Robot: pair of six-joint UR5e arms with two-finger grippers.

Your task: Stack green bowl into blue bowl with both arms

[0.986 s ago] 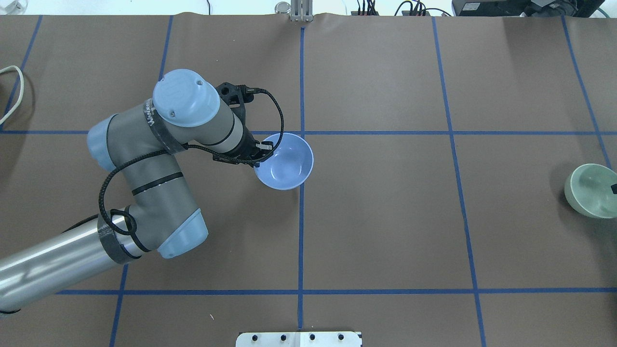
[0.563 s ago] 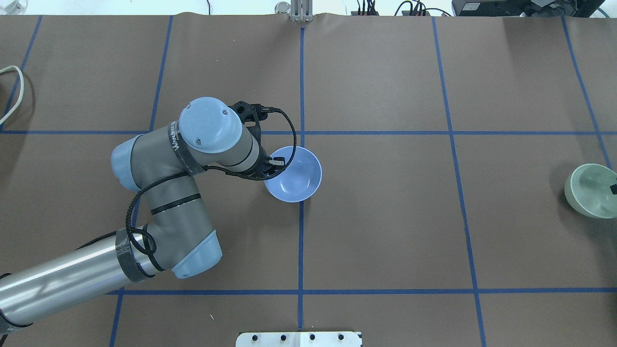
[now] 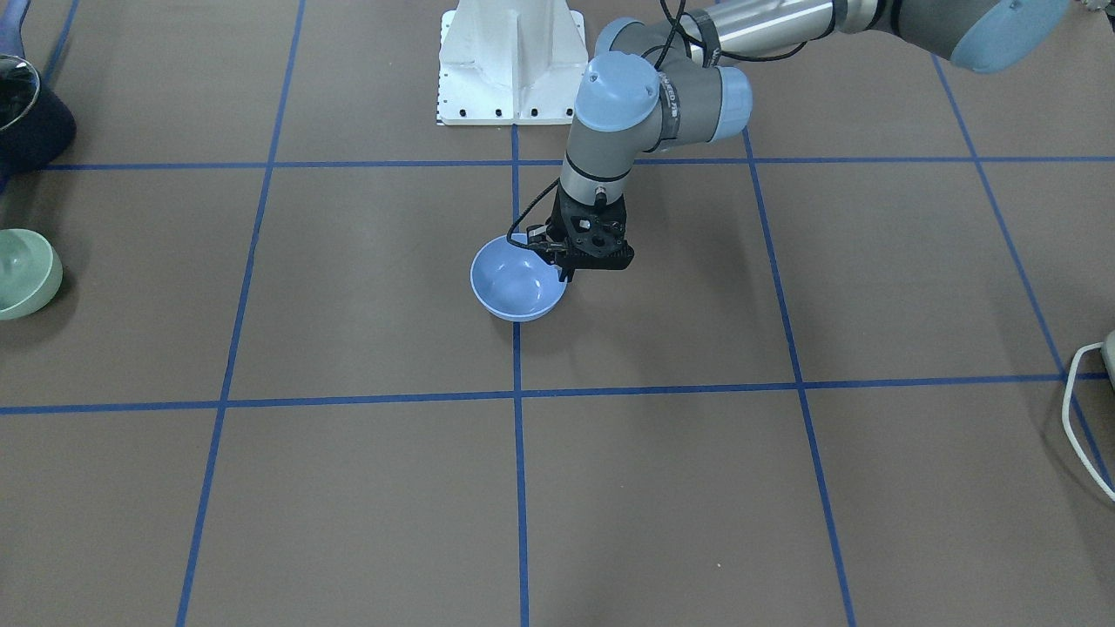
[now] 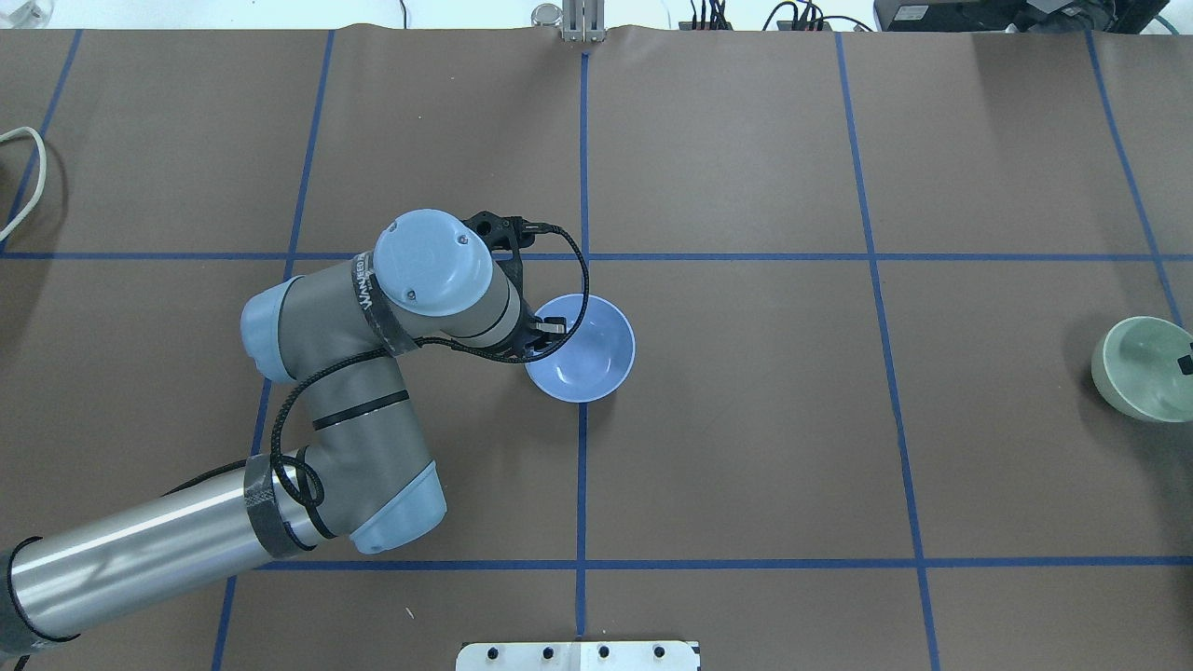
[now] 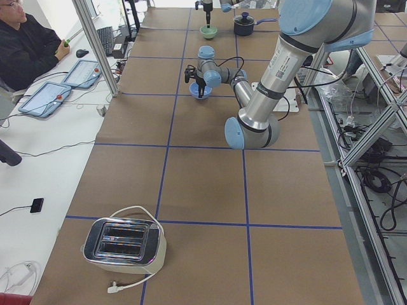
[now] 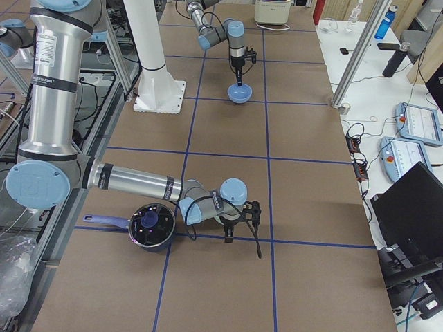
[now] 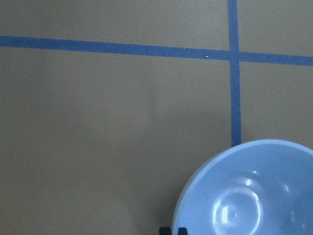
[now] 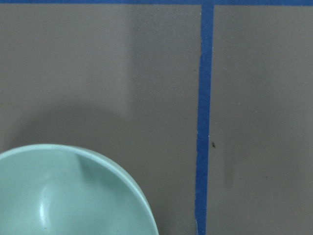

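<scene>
The blue bowl (image 4: 587, 359) is near the table's middle, on the centre tape line, low over or on the paper; it also shows in the front view (image 3: 510, 287) and the left wrist view (image 7: 254, 191). My left gripper (image 4: 548, 328) is shut on its rim on the robot's left side, with one finger inside the bowl, and shows in the front view (image 3: 560, 261). The green bowl (image 4: 1137, 368) sits at the far right edge, and in the front view (image 3: 24, 272) and right wrist view (image 8: 68, 196). One black tip of my right gripper (image 4: 1186, 363) shows over it; its jaws are out of view.
A dark pot (image 6: 151, 225) stands near the green bowl, toward the robot. A toaster (image 5: 124, 244) sits at the table's left end, with its white cable (image 3: 1084, 409). The white pedestal (image 3: 512, 61) is at the robot's side. A person sits beside the table.
My left arm has carried the blue bowl toward the robot and slightly to the right in the overhead view. The green bowl and the right fingertip have not moved.
</scene>
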